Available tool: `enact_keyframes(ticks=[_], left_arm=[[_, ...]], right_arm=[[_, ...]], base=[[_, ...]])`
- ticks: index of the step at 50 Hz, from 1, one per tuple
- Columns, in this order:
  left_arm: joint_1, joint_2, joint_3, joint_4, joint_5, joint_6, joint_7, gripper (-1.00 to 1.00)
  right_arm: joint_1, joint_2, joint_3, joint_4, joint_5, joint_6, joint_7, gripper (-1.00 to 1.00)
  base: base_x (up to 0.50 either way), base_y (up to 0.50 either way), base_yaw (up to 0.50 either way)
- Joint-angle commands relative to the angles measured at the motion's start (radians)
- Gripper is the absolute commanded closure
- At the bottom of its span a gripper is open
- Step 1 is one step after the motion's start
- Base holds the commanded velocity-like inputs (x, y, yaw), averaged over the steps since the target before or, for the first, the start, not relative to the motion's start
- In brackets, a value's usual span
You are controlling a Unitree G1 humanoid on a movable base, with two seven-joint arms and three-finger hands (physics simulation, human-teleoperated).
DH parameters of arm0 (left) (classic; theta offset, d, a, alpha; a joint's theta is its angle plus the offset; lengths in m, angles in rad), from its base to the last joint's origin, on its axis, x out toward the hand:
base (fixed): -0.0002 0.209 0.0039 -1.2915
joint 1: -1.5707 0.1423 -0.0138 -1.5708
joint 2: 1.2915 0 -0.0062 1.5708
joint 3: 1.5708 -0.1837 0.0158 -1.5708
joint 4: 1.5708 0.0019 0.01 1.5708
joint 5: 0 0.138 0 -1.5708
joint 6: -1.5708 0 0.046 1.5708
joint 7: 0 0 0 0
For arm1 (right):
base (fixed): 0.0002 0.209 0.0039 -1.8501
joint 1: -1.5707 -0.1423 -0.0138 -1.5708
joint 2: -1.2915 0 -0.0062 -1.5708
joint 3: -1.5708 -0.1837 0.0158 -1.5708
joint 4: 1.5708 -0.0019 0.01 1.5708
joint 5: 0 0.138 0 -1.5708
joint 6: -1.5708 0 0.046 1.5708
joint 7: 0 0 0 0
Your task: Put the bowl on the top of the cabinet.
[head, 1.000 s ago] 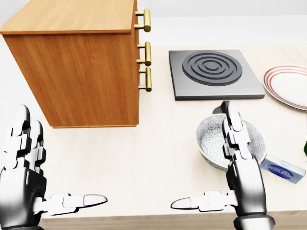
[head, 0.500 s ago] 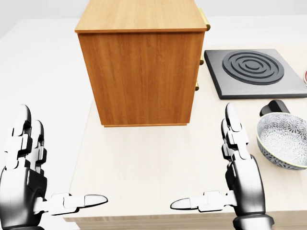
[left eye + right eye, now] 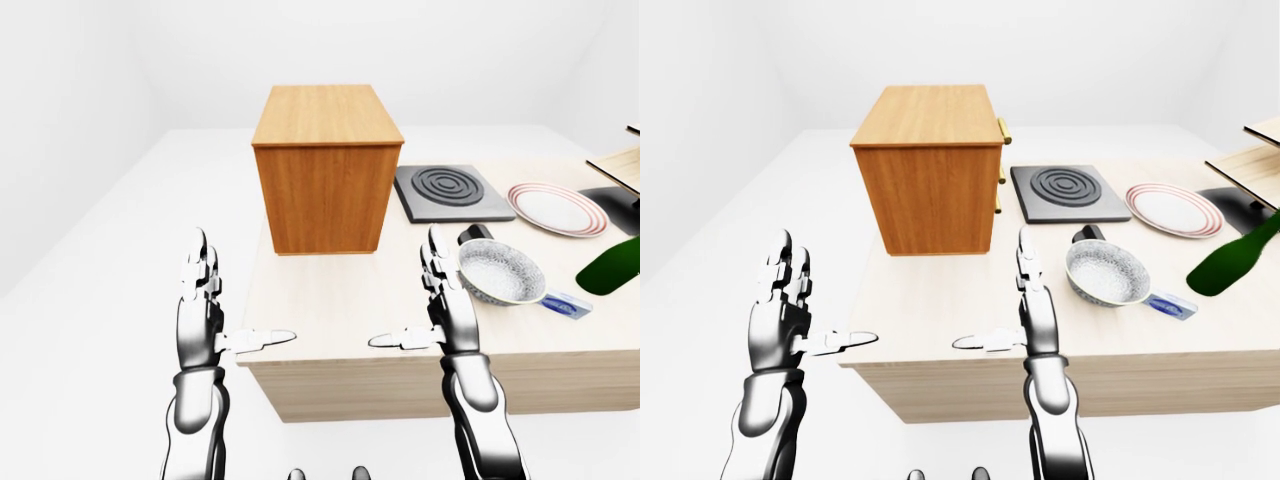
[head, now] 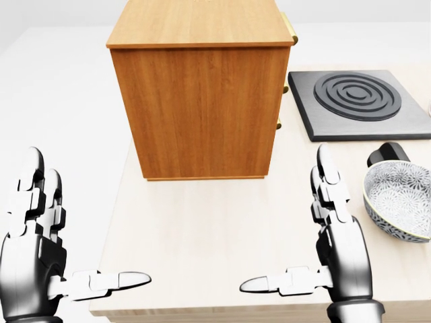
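Note:
The patterned white bowl [image 4: 401,202] sits on the light table [image 4: 202,235] at the head view's right edge, to the right of my right hand. The wooden cabinet [image 4: 202,101] stands upright at the top centre, and nothing rests on the visible part of its flat top [image 3: 325,115]. My right hand [image 4: 286,222] hovers over the table's near edge, fingers spread open and thumb pointing left, holding nothing. My left hand [image 4: 84,222] is open too, off the table's left side, with its thumb pointing right.
A black stove plate [image 4: 357,97] lies to the right of the cabinet, and a red-rimmed plate [image 3: 555,207] lies to the right of the stove plate. A green bottle [image 3: 610,265] and a small blue box [image 3: 567,303] lie right of the bowl. A dark object [image 4: 387,151] sits behind the bowl.
The whole picture has shifted: the camera moved left, so the cabinet and bowl slid right in view, with only slight drift in the last half second. Both hands keep the same open pose.

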Motion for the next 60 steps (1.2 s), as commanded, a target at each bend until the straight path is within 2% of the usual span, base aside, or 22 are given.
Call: enact_keyframes(ticks=[1,45,60], left_arm=[[-0.013,0.0,0.004,0.013,-0.002,0.0,0.007,-1.0],[-0.018,0.002,0.003,0.031,-0.01,0.0,-0.001,-1.0],[-0.013,0.001,0.0,0.029,-0.011,0.0,-0.002,-1.0]], right_arm=[[-0.008,0.0,-0.006,0.005,0.008,0.0,-0.002,-1.0],[-0.011,-0.001,-0.005,0.019,0.008,0.0,0.0,-1.0],[-0.01,-0.001,0.0,0.024,0.013,0.0,0.008,-1.0]], base=[[0.26,-0.05,0.0],[0.28,-0.04,0.0],[0.02,0.0,0.0]])
